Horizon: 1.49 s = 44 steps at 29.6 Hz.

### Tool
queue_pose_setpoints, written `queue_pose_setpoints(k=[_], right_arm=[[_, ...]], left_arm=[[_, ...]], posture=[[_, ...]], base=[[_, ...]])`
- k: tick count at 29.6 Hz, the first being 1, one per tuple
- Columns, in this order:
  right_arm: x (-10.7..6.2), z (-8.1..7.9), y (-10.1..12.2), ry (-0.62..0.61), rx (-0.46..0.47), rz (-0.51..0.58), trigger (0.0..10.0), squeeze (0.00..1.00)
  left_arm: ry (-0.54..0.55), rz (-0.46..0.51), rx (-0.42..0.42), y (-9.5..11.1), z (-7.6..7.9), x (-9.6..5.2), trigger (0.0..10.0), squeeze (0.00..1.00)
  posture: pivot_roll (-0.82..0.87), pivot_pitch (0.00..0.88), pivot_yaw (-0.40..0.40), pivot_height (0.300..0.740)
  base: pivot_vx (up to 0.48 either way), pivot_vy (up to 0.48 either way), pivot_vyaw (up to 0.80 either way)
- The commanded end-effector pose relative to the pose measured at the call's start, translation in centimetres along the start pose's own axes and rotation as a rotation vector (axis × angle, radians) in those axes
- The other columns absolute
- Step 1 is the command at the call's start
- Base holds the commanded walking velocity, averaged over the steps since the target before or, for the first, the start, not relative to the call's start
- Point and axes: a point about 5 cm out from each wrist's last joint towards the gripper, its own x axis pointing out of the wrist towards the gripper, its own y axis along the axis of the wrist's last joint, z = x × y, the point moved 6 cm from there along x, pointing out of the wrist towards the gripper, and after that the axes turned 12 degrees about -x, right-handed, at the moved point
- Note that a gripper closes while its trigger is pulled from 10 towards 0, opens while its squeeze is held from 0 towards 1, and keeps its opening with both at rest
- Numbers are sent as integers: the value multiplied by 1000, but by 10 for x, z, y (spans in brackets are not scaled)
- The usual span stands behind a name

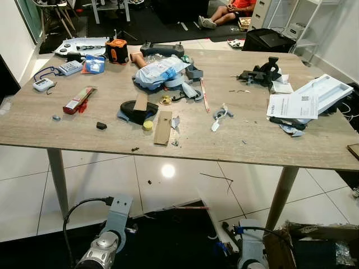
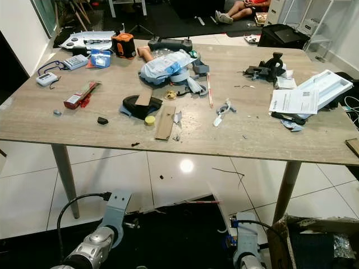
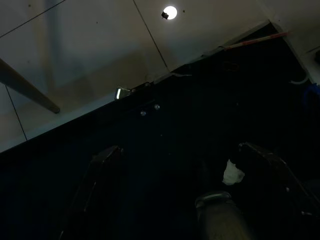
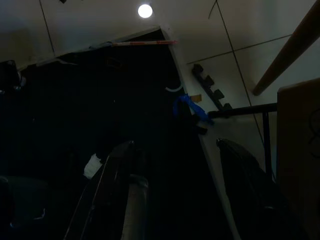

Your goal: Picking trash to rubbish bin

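Cluttered wooden table (image 1: pixel 67 131), printed sheet (image 1: pixel 293 106)

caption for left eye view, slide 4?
Cluttered wooden table with scraps and tools, cardboard box at lower right, both arms hanging low over the black mat.

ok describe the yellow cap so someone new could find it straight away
On the wooden table, look near the front edge, left of centre. The yellow cap lies between a black shoe-like object and a cardboard strip. It is the nearer of the two small round yellow things there.
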Motion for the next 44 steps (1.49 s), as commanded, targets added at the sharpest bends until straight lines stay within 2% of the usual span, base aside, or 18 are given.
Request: queue_pose_setpoints(k=[1,25,32,44], right_arm=[[-3,0,-13,2,11,-43,10000,0],[-4,1,-19,1,14,-66,10000,0],[-4,2,-19,4,7,-69,10000,0],[-2,2,-15,7,4,-59,10000,0]], left_arm=[[2,-31,2,-9,0,-1,10000,0],[-3,-34,-3,-8,1,-1,10000,0],[-2,-32,-9,-8,0,-1,10000,0],[-1,-19,2,-5,-2,-1,10000,0]], posture=[[41,127,37,740],[45,127,44,740],[46,117,38,740],[50,106,37,740]], base=[[0,0,0],[0,0,0],[0,377,0],[0,0,0]])
